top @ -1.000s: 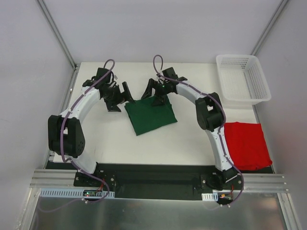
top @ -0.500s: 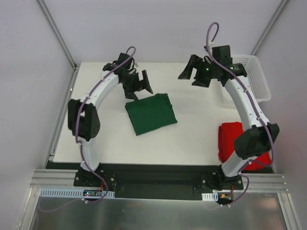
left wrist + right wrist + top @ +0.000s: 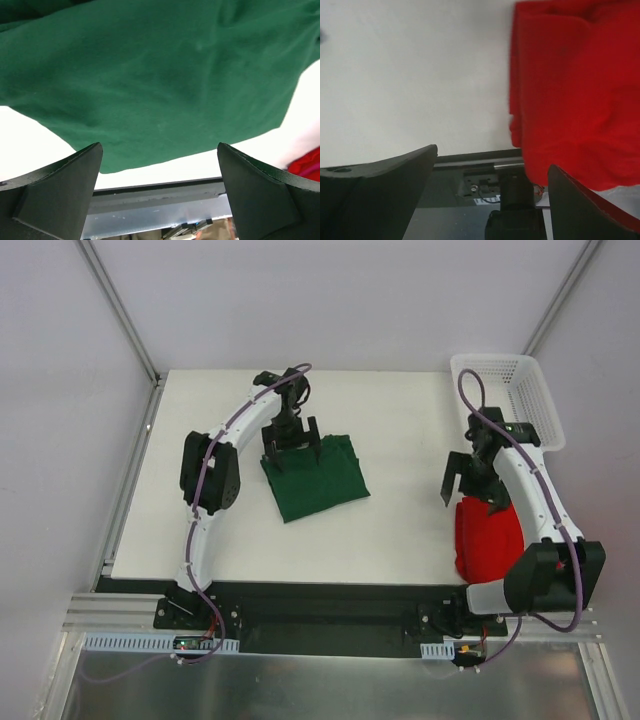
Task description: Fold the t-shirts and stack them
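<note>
1. Starts at the left with the left gripper [image 3: 294, 445], out past mid-desk, over the far edge of the green t-shirt [image 3: 315, 480]. Shows fingers [image 3: 55, 195] spread wide in the left wrist view, with green cloth filling the gap and nothing clamped. Can't call whether the tips touch the cloth.
2. Moves on to the green t-shirt itself: folded into a rough square, lying flat near the middle of the desk [image 3: 230, 520], turned a little askew to the desk edges, slightly lumpy at its far right corner.
3. Swings right to the right gripper [image 3: 470, 485], near the right edge of the desk, at the far left corner of the red t-shirt [image 3: 490, 540]. Shows fingers [image 3: 375, 195] wide apart here too, gripping nothing, with red cloth on one side of the gap and bare desk on the other.
4. Finds the red t-shirt at the near right corner of the desk, well apart from the green one, partly hidden by the right arm [image 3: 535, 495].
5. Ends on the white basket [image 3: 500, 358] at the far right corner, just beyond the right arm's wrist.
</note>
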